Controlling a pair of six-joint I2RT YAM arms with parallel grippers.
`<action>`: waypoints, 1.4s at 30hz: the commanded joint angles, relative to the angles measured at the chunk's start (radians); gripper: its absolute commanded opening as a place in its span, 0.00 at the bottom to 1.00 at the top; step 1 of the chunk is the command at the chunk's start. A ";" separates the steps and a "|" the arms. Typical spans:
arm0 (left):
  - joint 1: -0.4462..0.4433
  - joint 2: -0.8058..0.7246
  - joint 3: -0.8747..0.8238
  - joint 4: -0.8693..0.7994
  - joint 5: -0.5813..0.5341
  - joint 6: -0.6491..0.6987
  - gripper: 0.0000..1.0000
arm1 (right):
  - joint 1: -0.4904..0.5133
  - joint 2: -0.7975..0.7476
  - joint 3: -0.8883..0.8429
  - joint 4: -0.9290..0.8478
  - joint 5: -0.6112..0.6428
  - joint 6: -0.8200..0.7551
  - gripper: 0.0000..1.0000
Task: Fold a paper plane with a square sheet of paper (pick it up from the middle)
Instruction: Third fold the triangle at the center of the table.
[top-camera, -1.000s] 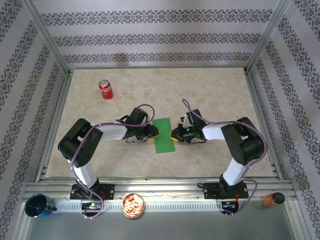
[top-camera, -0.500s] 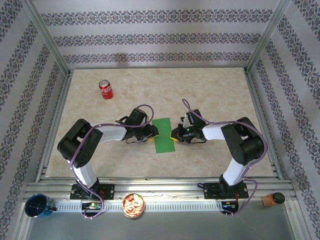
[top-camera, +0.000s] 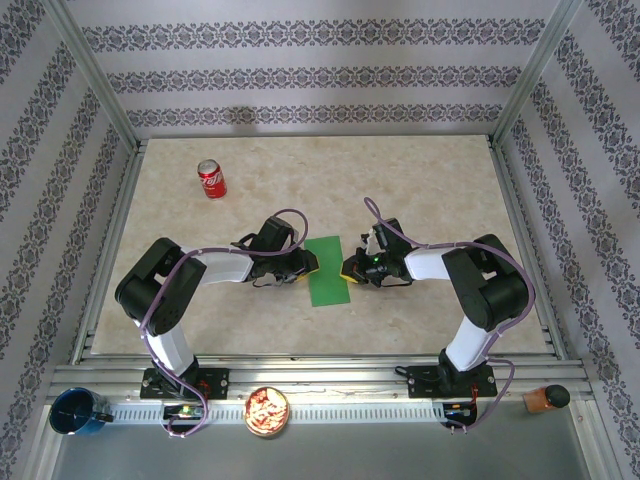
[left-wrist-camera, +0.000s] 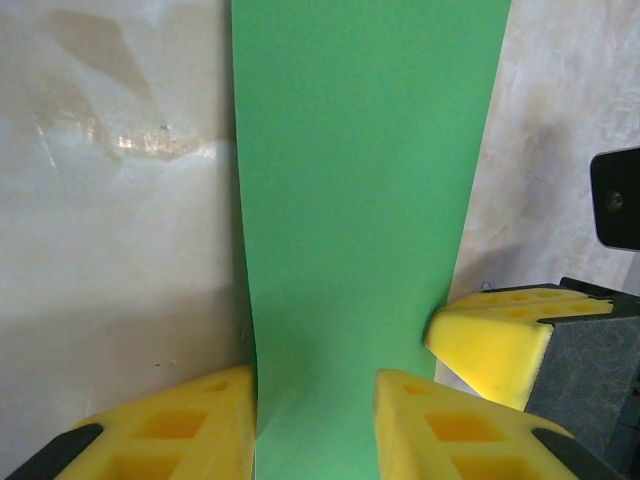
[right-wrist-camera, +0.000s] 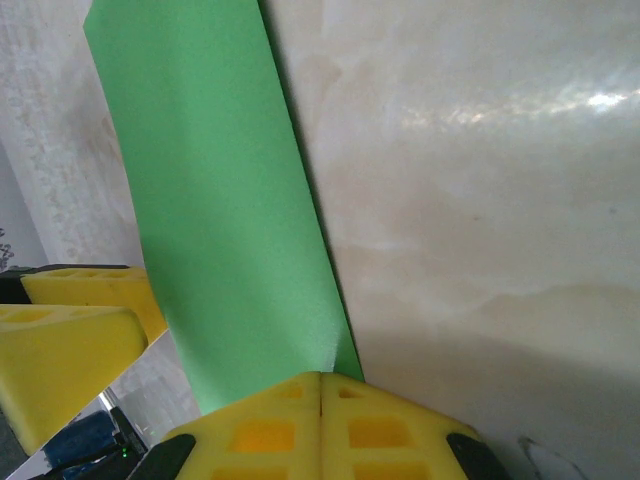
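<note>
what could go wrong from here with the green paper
1. The right gripper is shut right at the edge of the square sheet of paper; a pull could tear or crumple it.
2. The left gripper straddles the sheet with jaws apart, so closing may buckle it.
3. Both grippers sit close together; they might collide.
</note>
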 joint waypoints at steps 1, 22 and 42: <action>-0.011 -0.021 -0.012 0.027 -0.003 -0.007 0.35 | 0.002 0.025 -0.038 -0.108 0.059 -0.007 0.08; -0.008 -0.052 -0.041 0.087 -0.005 -0.030 0.24 | 0.001 0.018 -0.036 -0.108 0.052 -0.010 0.10; 0.015 -0.018 -0.076 0.281 0.053 -0.056 0.35 | 0.001 0.012 -0.030 -0.120 0.050 -0.015 0.11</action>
